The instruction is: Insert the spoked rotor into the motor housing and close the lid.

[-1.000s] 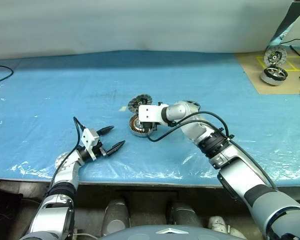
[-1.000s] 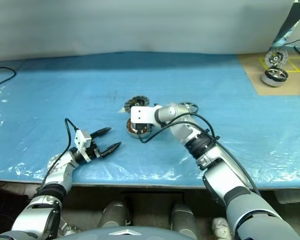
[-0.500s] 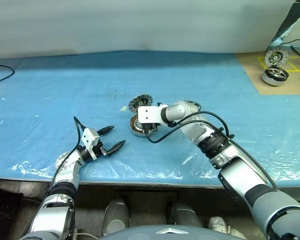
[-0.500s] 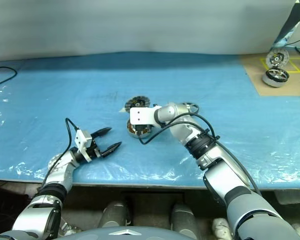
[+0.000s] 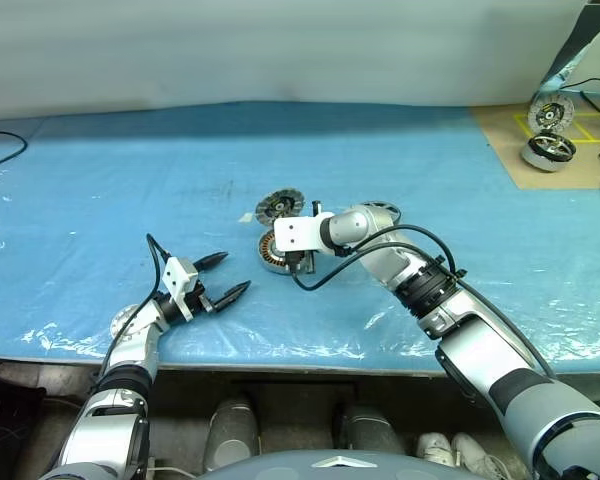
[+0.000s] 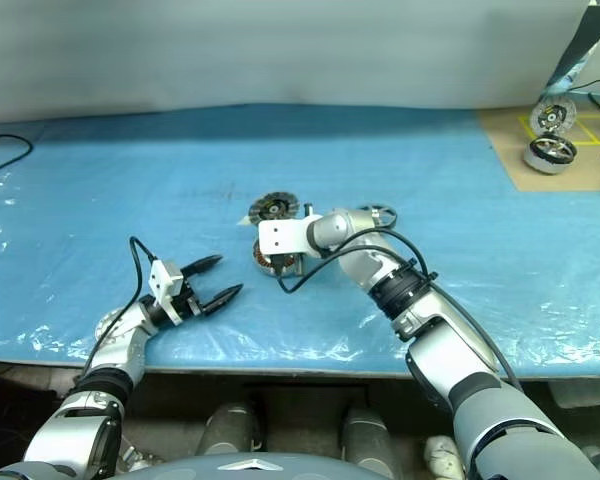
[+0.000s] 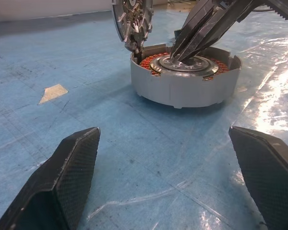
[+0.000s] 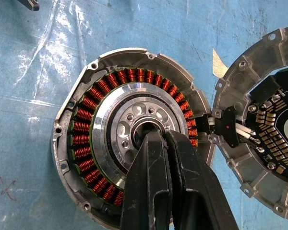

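Observation:
The motor housing [image 5: 273, 252] is a silver cup with copper-orange windings, lying mid-table on the blue sheet. Its lid [image 5: 280, 206] stands swung open at the far rim, inner side showing [image 8: 273, 110]. My right gripper [image 8: 156, 136] is shut, its black fingers [image 7: 201, 26] pressed together and slanting down, with the tips at the centre hole of the housing's hub. Nothing shows between them. The spoked rotor [image 6: 378, 212] lies on the sheet just behind my right forearm, partly covered. My left gripper [image 5: 225, 276] is open and level, nearer the front edge, pointing at the housing [image 7: 185, 81] from a short distance.
A tan board [image 5: 510, 135] at the back right carries another motor [image 5: 548, 151] and an upright disc [image 5: 550, 111]. A small tan scrap [image 5: 245, 217] lies left of the lid. A black cable [image 5: 2, 150] runs at the far left edge.
My right gripper's fingers have closed together over the housing's centre, with the wrist turning slightly. The left arm and the housing have stayed put.

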You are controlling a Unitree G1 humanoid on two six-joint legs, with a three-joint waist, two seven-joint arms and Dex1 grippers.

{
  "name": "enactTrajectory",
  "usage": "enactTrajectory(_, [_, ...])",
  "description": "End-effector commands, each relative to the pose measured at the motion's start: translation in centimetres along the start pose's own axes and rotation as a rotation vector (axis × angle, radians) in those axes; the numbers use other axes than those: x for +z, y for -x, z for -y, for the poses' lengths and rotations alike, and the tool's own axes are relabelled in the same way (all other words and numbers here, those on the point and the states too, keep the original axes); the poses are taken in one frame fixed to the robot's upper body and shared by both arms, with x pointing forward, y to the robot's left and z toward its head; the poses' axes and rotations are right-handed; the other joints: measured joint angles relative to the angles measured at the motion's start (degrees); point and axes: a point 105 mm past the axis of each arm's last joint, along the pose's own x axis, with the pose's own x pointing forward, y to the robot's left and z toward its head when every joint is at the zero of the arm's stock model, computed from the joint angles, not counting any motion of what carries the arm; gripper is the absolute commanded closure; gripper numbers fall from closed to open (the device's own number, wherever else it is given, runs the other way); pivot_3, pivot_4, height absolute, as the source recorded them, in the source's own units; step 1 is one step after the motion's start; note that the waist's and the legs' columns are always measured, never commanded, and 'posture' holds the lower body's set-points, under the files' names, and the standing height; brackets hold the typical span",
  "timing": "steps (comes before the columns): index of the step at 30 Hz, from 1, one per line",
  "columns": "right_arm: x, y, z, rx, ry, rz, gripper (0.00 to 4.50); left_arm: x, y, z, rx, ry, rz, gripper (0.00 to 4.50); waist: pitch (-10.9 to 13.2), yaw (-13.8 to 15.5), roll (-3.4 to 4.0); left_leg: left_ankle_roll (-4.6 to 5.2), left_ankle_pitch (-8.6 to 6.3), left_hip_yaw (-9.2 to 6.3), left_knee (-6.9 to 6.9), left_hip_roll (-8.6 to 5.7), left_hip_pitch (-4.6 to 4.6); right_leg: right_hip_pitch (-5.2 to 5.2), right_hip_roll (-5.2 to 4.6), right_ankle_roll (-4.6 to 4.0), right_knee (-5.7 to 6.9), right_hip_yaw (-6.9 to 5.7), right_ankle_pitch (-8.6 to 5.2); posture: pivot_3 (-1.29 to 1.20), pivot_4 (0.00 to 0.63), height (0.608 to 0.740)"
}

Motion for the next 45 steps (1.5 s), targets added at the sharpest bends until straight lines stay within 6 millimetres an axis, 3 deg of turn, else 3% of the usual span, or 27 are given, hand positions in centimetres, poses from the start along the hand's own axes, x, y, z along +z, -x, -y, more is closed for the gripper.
enactTrajectory(1, [-1.5, -0.6, -1.3, 0.034, -0.041, -0.052, 4.49, -2.5, 0.9, 1.3, -0.004, 0.079, -0.082, 0.00, 0.0, 0.0, 0.00, 0.00, 0.00, 0.00, 0.00, 0.00, 0.00, 0.00, 0.00, 0.00, 0.00, 0.00, 0.00, 0.00, 0.150, 0.740])
enactTrajectory(11, [0.7, 0.9, 0.2, -0.025, -0.294, 0.146, 4.49, -2.5, 0.9, 1.3, -0.005, 0.077, -0.080, 0.00, 0.0, 0.0, -0.01, 0.16, -0.10, 0.00, -0.02, 0.01, -0.06, -0.08, 0.00, 0.00, -0.03, 0.01, 0.00, 0.00, 0.150, 0.740])
enactTrajectory(24, [2.0, 2.9, 1.6, -0.054, -0.319, 0.277, 4.49, -2.5, 1.1, 1.4, -0.008, 0.077, -0.082, 0.00, 0.0, 0.0, -0.03, 0.01, -0.01, 0.01, -0.05, 0.01, -0.19, -0.19, 0.02, 0.00, -0.07, -0.01, 0.00, 0.00, 0.150, 0.740])
enactTrajectory(28, [2.7, 3.4, 2.1, -0.053, -0.297, 0.308, 4.49, -2.5, 1.1, 1.4, -0.007, 0.077, -0.081, 0.00, 0.0, 0.0, -0.03, 0.01, -0.01, 0.01, -0.05, 0.01, -0.19, -0.19, 0.01, 0.00, -0.07, -0.01, 0.00, 0.00, 0.150, 0.740])
enactTrajectory(37, [0.9, 2.5, 1.9, 0.022, -0.078, 0.135, 4.49, -2.5, 1.0, 1.4, -0.009, 0.080, -0.079, 0.00, 0.1, 0.0, -0.06, -0.01, 0.01, 0.01, -0.05, 0.01, -0.20, -0.19, 0.03, 0.01, -0.07, -0.03, 0.01, 0.00, 0.150, 0.740])
enactTrajectory(45, [2.7, 1.9, 2.9, 0.108, 0.092, 0.129, 4.49, -2.5, 0.7, 1.5, -0.011, 0.084, -0.077, 0.00, 0.1, -0.1, -0.06, -0.01, 0.01, 0.02, -0.03, 0.01, -0.25, -0.21, 0.02, -0.01, -0.05, -0.04, 0.01, 0.00, 0.150, 0.740])
